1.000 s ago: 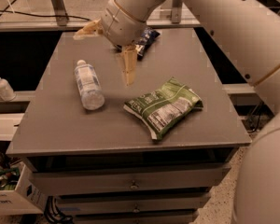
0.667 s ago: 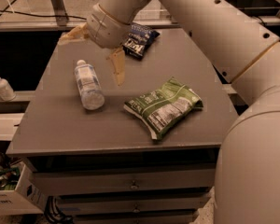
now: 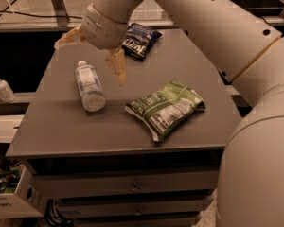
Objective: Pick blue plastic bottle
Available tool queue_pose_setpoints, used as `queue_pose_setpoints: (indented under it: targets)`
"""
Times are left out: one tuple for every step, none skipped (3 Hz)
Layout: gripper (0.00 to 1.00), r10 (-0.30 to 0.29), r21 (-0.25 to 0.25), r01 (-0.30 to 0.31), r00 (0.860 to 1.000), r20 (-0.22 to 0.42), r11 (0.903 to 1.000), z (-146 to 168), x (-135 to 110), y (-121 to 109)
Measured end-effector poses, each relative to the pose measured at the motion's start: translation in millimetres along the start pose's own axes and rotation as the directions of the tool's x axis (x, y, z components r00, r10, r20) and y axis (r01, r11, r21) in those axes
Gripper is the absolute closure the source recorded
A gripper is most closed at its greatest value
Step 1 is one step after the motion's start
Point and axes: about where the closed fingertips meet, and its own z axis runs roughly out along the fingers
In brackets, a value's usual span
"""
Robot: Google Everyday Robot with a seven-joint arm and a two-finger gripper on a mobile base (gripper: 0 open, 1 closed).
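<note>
The blue plastic bottle (image 3: 89, 85) lies on its side on the left part of the grey table (image 3: 109, 126), its white cap pointing to the far side. It is clear and pale bluish with a light label. My gripper (image 3: 92, 56) hangs above the bottle's cap end, open. One tan finger (image 3: 117, 66) points down just right of the bottle. The other finger (image 3: 67, 37) sticks out to the left, above and behind the bottle. Neither finger touches the bottle.
A green chip bag (image 3: 165, 107) lies right of the bottle near the table's middle. A dark blue chip bag (image 3: 139, 40) lies at the far side, partly behind my wrist. A small white pump bottle (image 3: 1, 86) stands on a shelf to the left. Drawers sit under the table top.
My gripper has moved left across the table, from over the middle to above the bottle's cap end. The bottle and both bags have not moved.
</note>
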Motion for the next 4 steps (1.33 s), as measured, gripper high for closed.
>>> queue_pose_setpoints:
  targets:
    - [0.0,-0.194,-0.099,0.184,0.976,-0.103,0.9779,7,-4,-1]
    - [0.0,-0.388,-0.209,0.354,0.909,-0.154,0.9116,14,4,-3]
    - [0.0,-0.501,-0.297,0.442,0.85,-0.164,0.8466,30,21,-7]
    - [0.0,-0.559,-0.361,0.477,0.812,-0.167,0.8012,46,41,-12]
